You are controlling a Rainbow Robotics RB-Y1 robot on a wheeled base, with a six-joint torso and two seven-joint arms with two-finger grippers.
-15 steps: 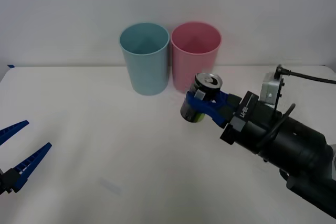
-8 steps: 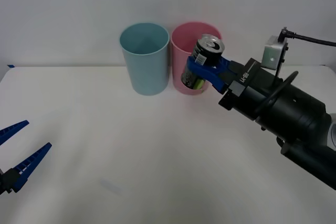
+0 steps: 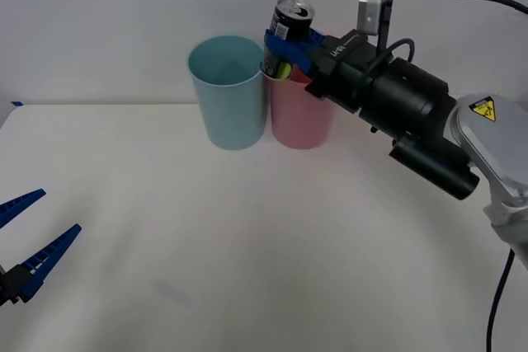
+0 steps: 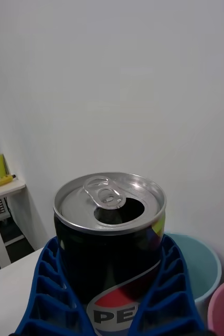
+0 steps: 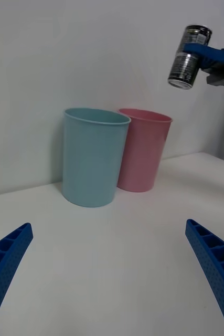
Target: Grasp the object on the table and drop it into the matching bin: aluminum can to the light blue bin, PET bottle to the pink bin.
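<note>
On the aluminum can [image 4: 109, 247] clamped in my right gripper [image 4: 109, 299], the letters "PE" stand in dark print on the white band of a red, white and blue swirl; the rest of the word is hidden. Behind the can, my right arm carries a yellow triangular warning sign [image 3: 484, 108].

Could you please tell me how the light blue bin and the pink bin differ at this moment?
The light blue bin is pale blue; the pink bin is pink. The light blue bin stands to the robot's left of the pink bin. The light blue bin's rim is unobstructed, while the right gripper holds the aluminum can over the pink bin's rim. Both are upright, tapered and similar in size.
</note>
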